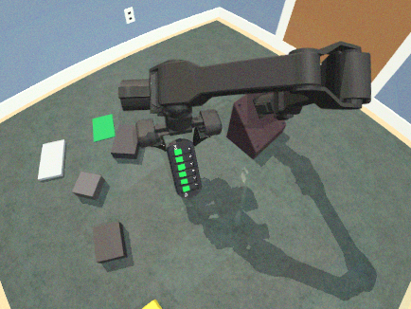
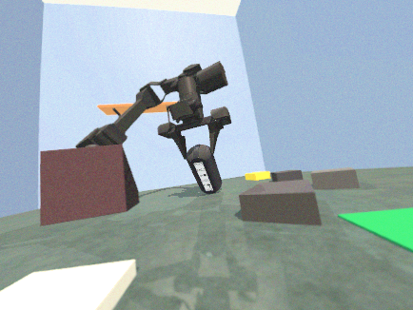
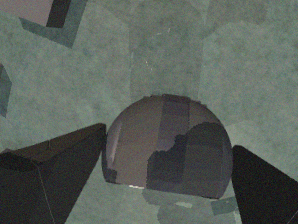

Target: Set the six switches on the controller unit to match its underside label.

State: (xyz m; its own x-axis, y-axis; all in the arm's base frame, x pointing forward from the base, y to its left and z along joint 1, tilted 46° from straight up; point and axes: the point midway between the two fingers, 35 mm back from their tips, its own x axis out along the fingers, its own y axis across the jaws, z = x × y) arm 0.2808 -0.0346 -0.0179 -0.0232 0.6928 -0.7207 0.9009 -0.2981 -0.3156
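Observation:
The dark grey controller unit (image 1: 190, 167) (image 2: 214, 172) (image 3: 135, 140) is tipped up steeply on end and leans a little. My gripper (image 1: 180, 144) (image 2: 199, 154) (image 3: 169, 142) is shut on its upper end, one finger against each long side. Its lower end is at or just above the bench; I cannot tell which. In the top view the switch face shows six green ends in a row along its left half; the rocker tilts are too small to read. The white label (image 2: 203, 176) on the underside faces the exterior view, but its squares are too blurred to read.
A maroon block (image 1: 248, 135) (image 2: 86, 185) stands beside the arm. A brown-grey block (image 1: 125, 142) (image 2: 281, 205) lies close left of the gripper in the top view, with two more beyond. A green sheet (image 1: 103, 127), a white slab (image 1: 52, 160) and a yellow piece (image 1: 152, 305) lie farther out.

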